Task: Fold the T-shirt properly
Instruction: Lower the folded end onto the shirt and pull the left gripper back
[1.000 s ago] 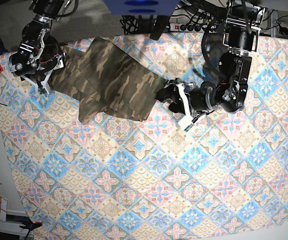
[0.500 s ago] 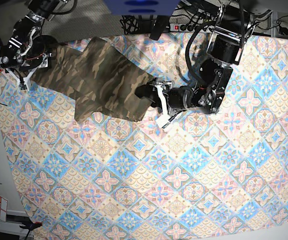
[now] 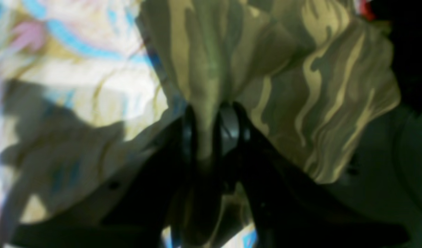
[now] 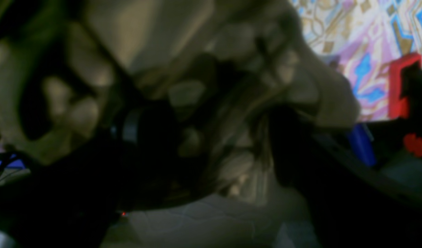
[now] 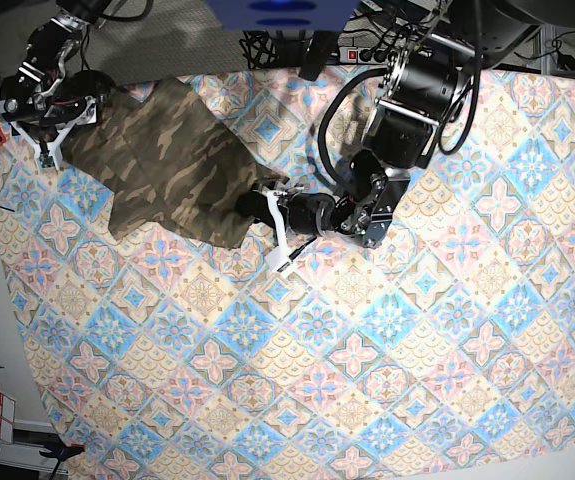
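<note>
- Left wrist view: the left gripper (image 3: pixel 211 127) has its two fingers pressed together on a fold of the T-shirt (image 3: pixel 300 86); the cloth spreads out beyond the tips, over the tablecloth (image 3: pixel 76 69).
- Right wrist view: it is blurred; the T-shirt (image 4: pixel 183 69) bunches around the right gripper (image 4: pixel 204 141), and one cannot tell how its fingers stand.
- Base view: the T-shirt (image 5: pixel 167 165) lies on the tablecloth (image 5: pixel 367 350) between the right gripper (image 5: pixel 39 135) and the left gripper (image 5: pixel 257 207).

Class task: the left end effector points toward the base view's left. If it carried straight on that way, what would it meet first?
The left end effector is already shut on the camouflage-print fabric T-shirt; going on, it would likely only push further into that cloth.
</note>
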Tool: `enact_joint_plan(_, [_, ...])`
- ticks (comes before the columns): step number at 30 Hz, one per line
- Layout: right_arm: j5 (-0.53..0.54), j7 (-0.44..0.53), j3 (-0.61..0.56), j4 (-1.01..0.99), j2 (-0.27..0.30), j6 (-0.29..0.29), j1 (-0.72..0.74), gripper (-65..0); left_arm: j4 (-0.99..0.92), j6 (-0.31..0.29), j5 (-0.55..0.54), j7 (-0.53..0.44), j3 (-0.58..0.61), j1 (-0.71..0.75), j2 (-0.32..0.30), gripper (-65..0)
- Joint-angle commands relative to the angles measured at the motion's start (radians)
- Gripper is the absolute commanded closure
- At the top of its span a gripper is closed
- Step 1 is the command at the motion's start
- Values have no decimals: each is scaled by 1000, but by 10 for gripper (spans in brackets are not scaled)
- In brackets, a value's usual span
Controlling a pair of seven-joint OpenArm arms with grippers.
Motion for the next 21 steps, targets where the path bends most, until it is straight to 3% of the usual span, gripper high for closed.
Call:
enact_joint_plan(1, [2, 11, 19, 17, 14, -1, 4, -468, -59, 28, 32, -31, 0, -38, 11, -59])
enact_joint_plan(5, [2, 15, 85, 17, 14, -1, 10, -468, -190, 28, -5, -134, -3, -98, -1, -59])
enact_joint_plan(9, [2, 15, 96, 17, 14, -1, 12, -468, -207, 28, -65, -140, -4, -125, -61, -58])
enact_joint_plan(21, [8, 14, 91, 17, 14, -1, 12, -468, -210, 28, -260, -143, -4, -162, -303, -58])
